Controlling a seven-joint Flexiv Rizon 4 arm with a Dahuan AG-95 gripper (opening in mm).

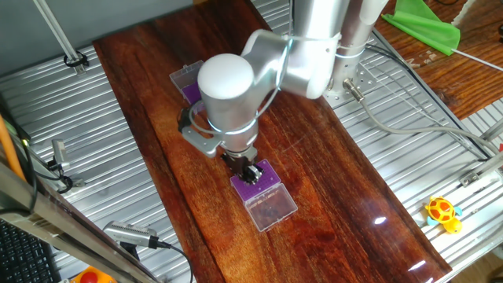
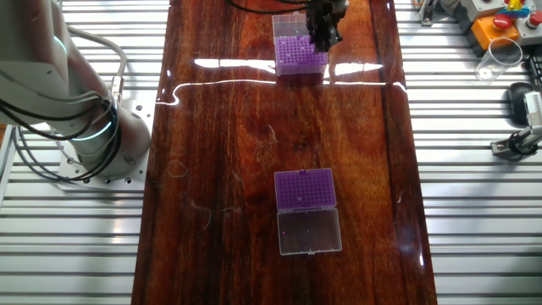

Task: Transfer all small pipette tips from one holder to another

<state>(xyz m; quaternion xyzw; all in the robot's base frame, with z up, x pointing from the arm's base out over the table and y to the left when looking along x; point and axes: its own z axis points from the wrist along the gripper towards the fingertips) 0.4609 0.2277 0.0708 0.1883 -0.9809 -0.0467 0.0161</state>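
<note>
Dark, glossy wood forms the tabletop [image 2: 229, 127], a long plank laid over ribbed metal decking that fills both sides of each view. Two pipette tip holders with purple inserts sit on the plank, well apart. In the other fixed view, the far holder [image 2: 298, 56] lies at the top centre of the frame and the near holder [image 2: 306, 188] lies below centre, its clear hinged lid [image 2: 309, 231] folded flat toward the bottom edge. The small pipette tips [image 2: 295, 51] appear only as fine pale specks in the grid of the far holder's purple insert; individual tips cannot be resolved. The claw [image 2: 326, 34] stands over the right-hand part of the far holder, at or just above the insert; contact cannot be confirmed. In one fixed view, the same claw [image 1: 250, 170] points downward at centre frame onto the purple insert of the holder [image 1: 264, 193] whose clear lid extends toward the lower right; the second holder [image 1: 187, 82] shows partly behind the white wrist housing at upper centre. Whether the claw is released or clenched cannot be told, since its dark fingers merge with the insert. The arm base [image 2: 93, 144] is bolted to the decking at the upper right of the frame. A yellow toy [image 1: 442, 213] lies at the lower right.
</note>
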